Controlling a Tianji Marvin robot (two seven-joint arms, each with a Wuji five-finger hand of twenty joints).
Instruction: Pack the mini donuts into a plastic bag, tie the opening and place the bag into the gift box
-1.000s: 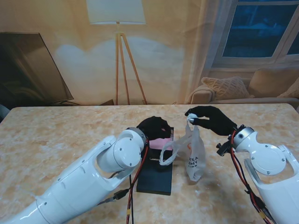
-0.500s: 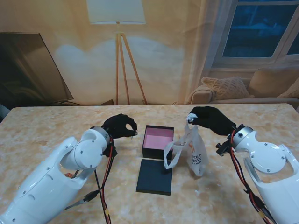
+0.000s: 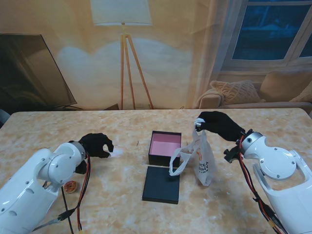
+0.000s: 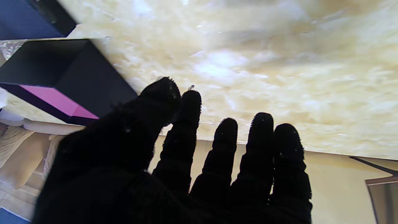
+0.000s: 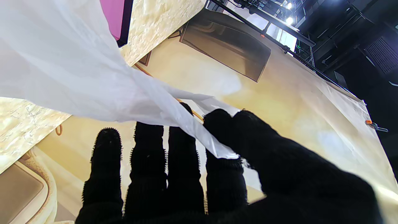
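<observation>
The stand camera is looking down from above the shoulders, taking in the whole table (image 3: 122, 190). The left wrist camera is looking along its fingers (image 4: 224, 146), close over the tabletop, upside down. The right wrist camera is pointing outward, very near the bag (image 5: 71, 71). All three are catching the gift box (image 3: 165, 146)

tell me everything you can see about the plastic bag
The plastic bag is thin, translucent white film with dark print on its side. It hangs upright, pinched at one top handle by the right robot hand. Its other handle loop droops loose toward the open gift box. Its bottom seems to reach the table. Contents cannot be made out.
</observation>
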